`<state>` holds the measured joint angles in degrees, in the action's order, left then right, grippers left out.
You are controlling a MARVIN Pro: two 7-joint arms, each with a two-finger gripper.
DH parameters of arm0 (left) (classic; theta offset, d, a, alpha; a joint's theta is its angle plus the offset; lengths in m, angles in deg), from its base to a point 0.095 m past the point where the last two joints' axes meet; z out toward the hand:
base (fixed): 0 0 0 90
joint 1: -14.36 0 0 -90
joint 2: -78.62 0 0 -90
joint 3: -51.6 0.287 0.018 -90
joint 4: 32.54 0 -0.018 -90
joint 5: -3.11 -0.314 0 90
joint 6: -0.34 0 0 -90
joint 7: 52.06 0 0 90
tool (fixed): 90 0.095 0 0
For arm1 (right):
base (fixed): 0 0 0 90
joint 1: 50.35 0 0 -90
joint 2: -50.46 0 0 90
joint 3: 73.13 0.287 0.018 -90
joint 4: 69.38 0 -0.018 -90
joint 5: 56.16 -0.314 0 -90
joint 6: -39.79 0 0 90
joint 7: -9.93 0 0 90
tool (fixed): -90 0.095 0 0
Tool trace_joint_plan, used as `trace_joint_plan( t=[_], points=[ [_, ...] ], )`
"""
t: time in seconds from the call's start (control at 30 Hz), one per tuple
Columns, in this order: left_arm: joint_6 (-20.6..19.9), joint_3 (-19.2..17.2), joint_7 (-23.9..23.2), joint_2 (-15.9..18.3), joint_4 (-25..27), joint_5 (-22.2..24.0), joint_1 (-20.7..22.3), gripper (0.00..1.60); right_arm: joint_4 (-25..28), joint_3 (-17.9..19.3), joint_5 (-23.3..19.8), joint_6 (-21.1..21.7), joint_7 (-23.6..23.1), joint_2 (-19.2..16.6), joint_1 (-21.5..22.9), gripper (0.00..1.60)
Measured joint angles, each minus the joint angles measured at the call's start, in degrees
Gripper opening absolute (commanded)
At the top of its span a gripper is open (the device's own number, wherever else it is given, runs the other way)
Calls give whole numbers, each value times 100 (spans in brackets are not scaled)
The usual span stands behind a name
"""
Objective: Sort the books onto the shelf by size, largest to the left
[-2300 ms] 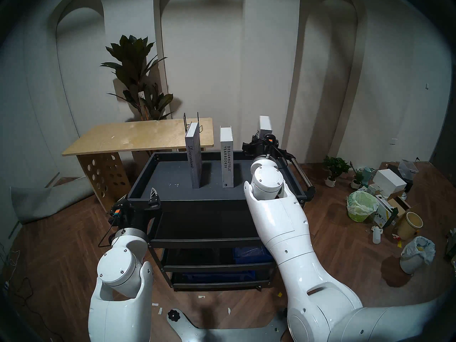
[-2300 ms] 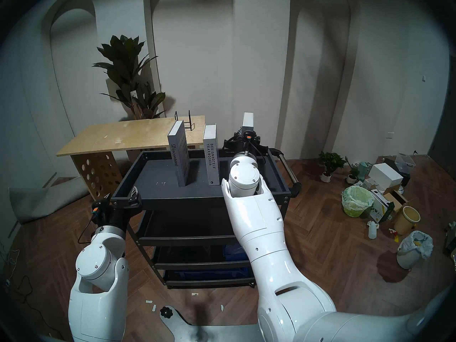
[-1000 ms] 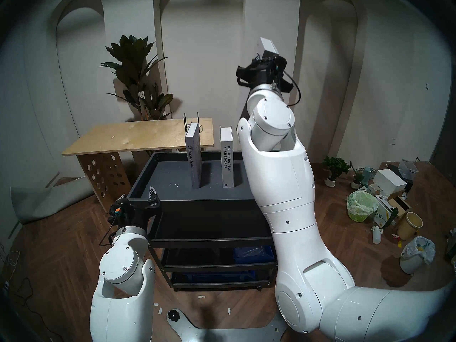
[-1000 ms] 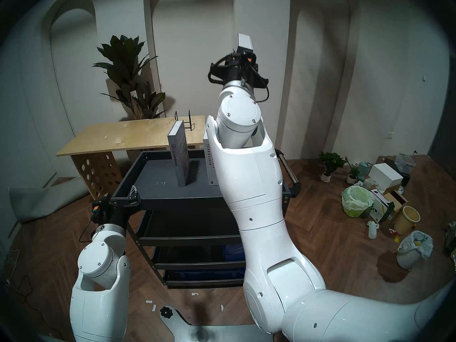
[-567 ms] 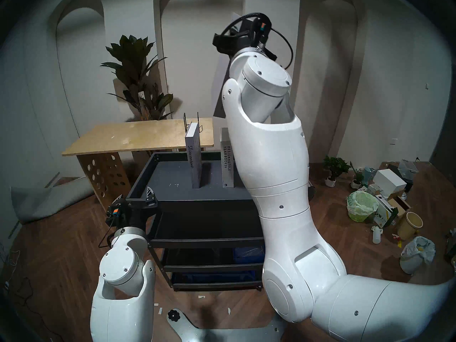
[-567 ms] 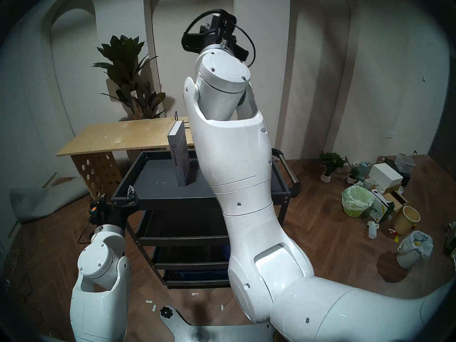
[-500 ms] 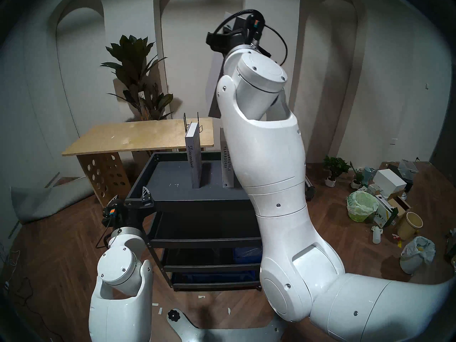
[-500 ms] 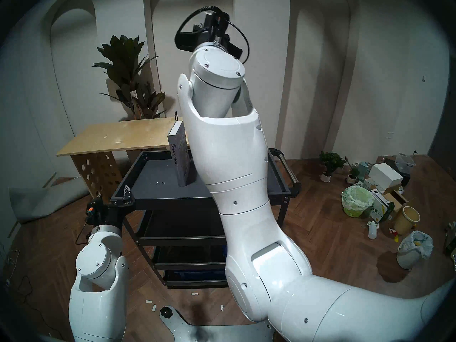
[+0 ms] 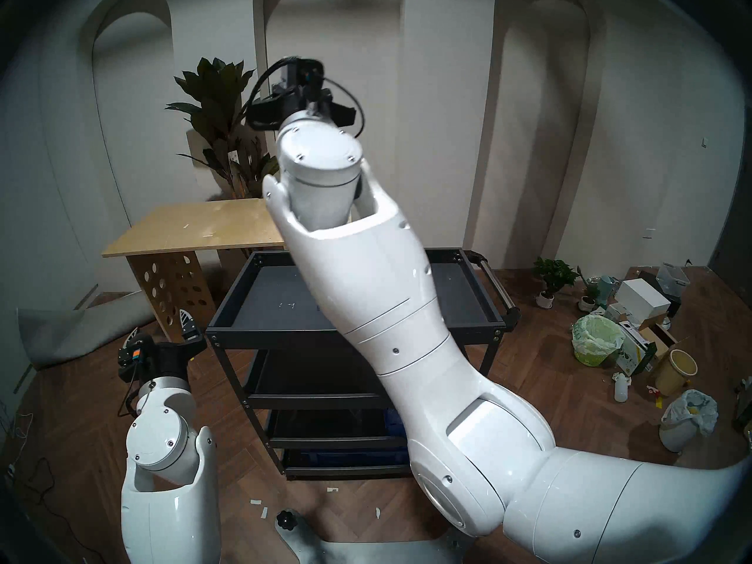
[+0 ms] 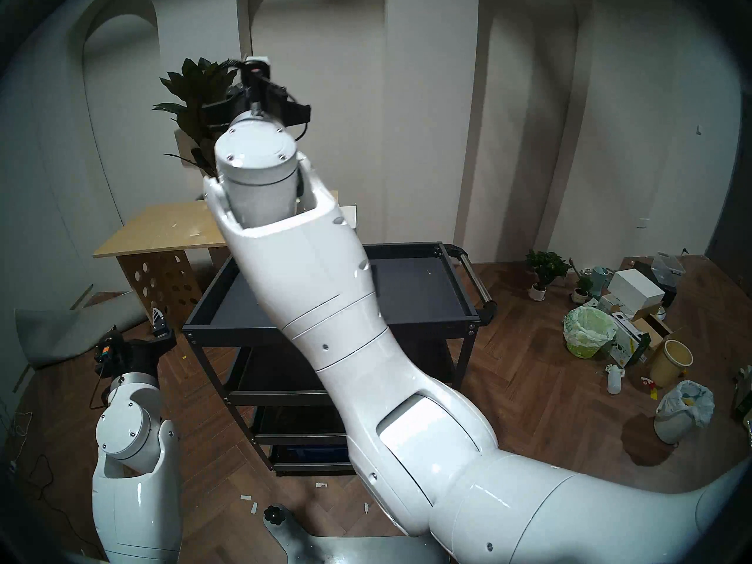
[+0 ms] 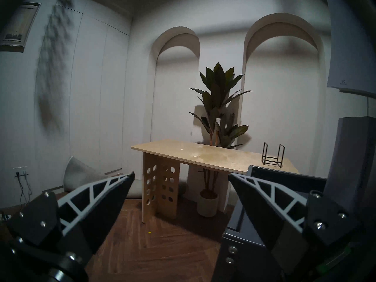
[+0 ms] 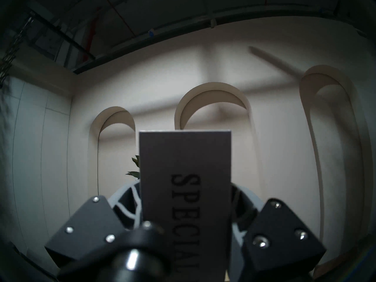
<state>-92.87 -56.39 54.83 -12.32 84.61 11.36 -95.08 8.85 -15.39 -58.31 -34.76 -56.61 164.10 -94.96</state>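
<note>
In the head views, the right arm (image 9: 366, 290) crosses the middle of the frame and hides most of the shelf (image 9: 468, 306), the dark top tray of a black cart (image 9: 260, 396). The right gripper (image 9: 299, 85) sits at upper centre, in front of the potted plant (image 9: 219, 115). The left gripper (image 9: 162, 331) hangs at lower left, its fingers spread with nothing between them, just left of the cart's corner.

In the left wrist view, both fingers (image 11: 97, 196) stand wide apart at the bottom; a plywood table (image 11: 193, 155) fills the centre, and a grey book (image 11: 356, 153) stands on the tray at the right edge.

In the right wrist view, the gripper clamps the "SPECIAL" book (image 12: 185, 173) at centre, spine facing the camera.
</note>
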Motion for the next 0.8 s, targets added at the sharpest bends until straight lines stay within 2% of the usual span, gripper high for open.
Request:
trace_joint_plan(
  t=[0.33, 0.8],
  points=[
    [10, -346, 101, 31, -168, 220, -6, 160, -1321, -842, 26, -868, 385, 29, 64, 0],
    [7, -556, 22, 125, -443, 465, 23, 160, -2698, -1084, -628, -2035, 785, 32, 159, 0]
  ],
)
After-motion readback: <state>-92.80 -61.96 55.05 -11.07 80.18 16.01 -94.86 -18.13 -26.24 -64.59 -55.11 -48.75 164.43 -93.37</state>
